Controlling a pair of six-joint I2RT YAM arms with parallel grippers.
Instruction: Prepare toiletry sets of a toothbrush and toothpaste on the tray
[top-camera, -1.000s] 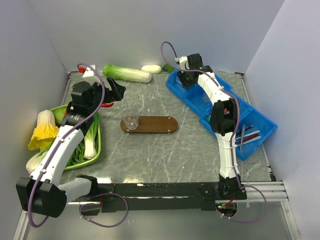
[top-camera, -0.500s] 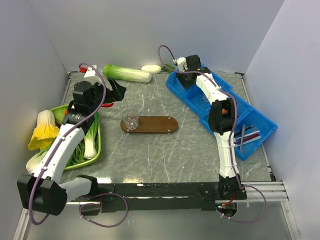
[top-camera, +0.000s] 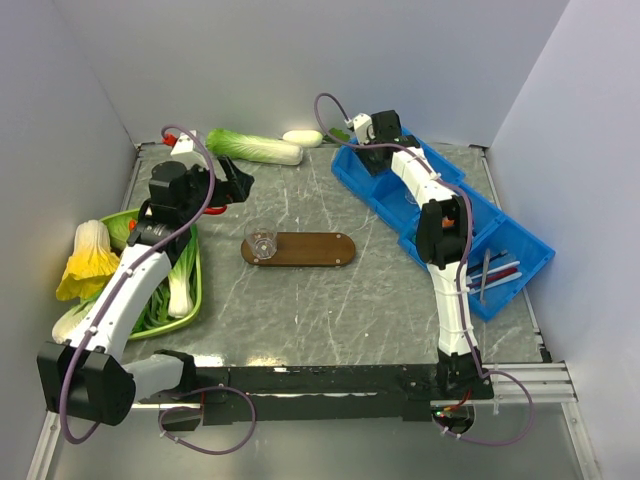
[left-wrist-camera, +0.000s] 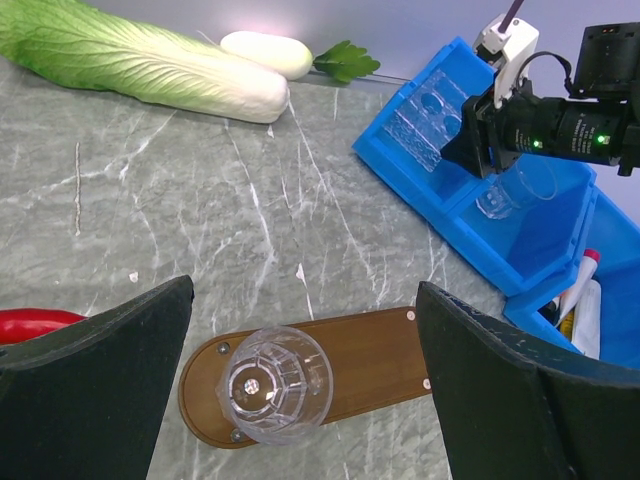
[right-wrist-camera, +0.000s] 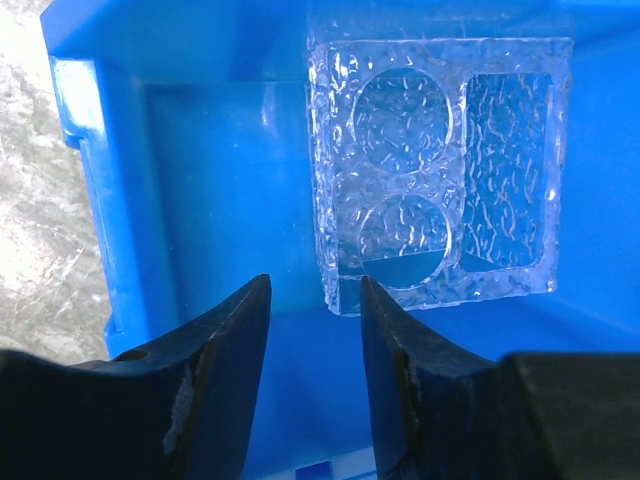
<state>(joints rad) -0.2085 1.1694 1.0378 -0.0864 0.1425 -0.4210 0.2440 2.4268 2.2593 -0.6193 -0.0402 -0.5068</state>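
Observation:
The dark-brown tray (top-camera: 310, 250) lies mid-table with a clear cup (top-camera: 261, 242) standing on its left end. My left gripper (top-camera: 232, 183) hovers behind it, wide open and holding nothing; the left wrist view looks down between its fingers on the tray (left-wrist-camera: 375, 355) and cup (left-wrist-camera: 273, 383). My right gripper (right-wrist-camera: 313, 290) points down into the far compartment of the blue bins (top-camera: 350, 172). Its jaws stand partly open over blue floor, just short of the near corner of a clear textured holder (right-wrist-camera: 440, 165). A thin pale toothbrush (top-camera: 486, 268) lies in the near compartment. The toothpaste shows in the left wrist view.
A second clear cup (left-wrist-camera: 515, 190) sits in the bin's middle compartment, with white tubes (left-wrist-camera: 585, 325) nearer. A green dish (top-camera: 196, 290) of vegetables stands at the left. A cabbage (top-camera: 255, 147) and a white vegetable (top-camera: 302, 137) lie along the back wall. A red vegetable (left-wrist-camera: 30, 325) lies by my left finger.
My right gripper has shifted slightly left over the far compartment and its jaws have narrowed a little. The left arm has drifted slightly toward the back, still wide open.

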